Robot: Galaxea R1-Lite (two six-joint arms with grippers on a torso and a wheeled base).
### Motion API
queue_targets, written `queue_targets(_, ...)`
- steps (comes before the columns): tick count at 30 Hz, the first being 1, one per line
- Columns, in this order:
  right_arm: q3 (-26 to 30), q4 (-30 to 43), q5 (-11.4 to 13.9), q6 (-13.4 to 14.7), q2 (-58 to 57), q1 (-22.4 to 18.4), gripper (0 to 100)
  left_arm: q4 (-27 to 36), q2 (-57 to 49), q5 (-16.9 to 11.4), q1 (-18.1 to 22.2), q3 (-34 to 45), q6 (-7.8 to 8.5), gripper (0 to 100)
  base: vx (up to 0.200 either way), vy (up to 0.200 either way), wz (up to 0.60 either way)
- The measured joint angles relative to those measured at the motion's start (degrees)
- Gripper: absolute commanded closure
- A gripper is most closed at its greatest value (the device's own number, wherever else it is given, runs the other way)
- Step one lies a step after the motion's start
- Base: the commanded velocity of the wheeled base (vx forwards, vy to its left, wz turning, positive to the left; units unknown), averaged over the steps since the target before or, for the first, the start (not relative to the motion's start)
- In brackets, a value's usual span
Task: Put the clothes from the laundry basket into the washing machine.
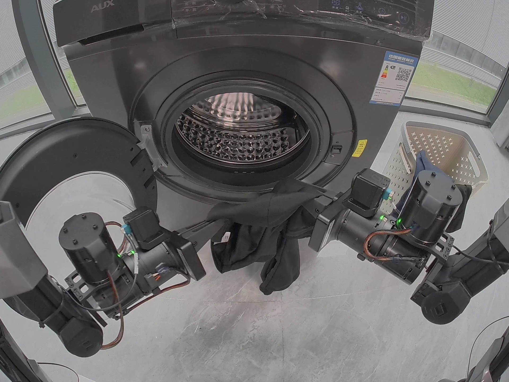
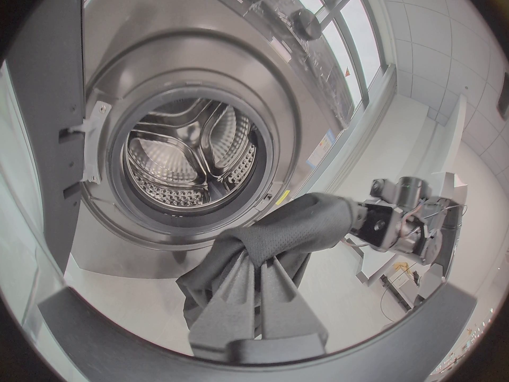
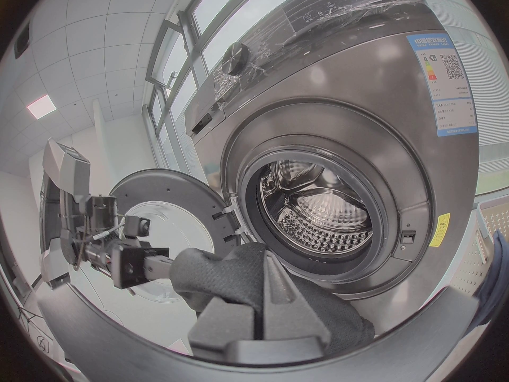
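The dark garment (image 1: pixel 265 224) is being held clear of the floor (image 1: pixel 318 324), slung between both arms just below the open drum mouth (image 1: pixel 241 128) of the washing machine (image 1: pixel 318 70), its loose folds hanging down. The left pincer (image 1: pixel 214 223), on a forearm angled inward from the left below the swung-open door (image 1: pixel 69 155), is being pressed shut on the garment's left end; the right pincer (image 1: pixel 314 206), on a forearm angled inward from the right, is being eased open on its right end. A blue cloth (image 1: pixel 424 163) is being carried in the laundry basket (image 1: pixel 450 133) standing beside the machine's right side.
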Motion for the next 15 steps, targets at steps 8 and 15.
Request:
queue_targets(8,2.94,0.66,-0.04,0.94,1.43,-0.13,0,0.29,-7.42,-0.46,-0.04,2.99,-1.05,100,0.000,0.000,0.00)
queue_targets(15,8.46,0.82,0.07,1.02,2.94,-0.33,0,0.32,-9.65,-0.50,-0.04,1.28,-1.27,100,0.000,0.000,0.00)
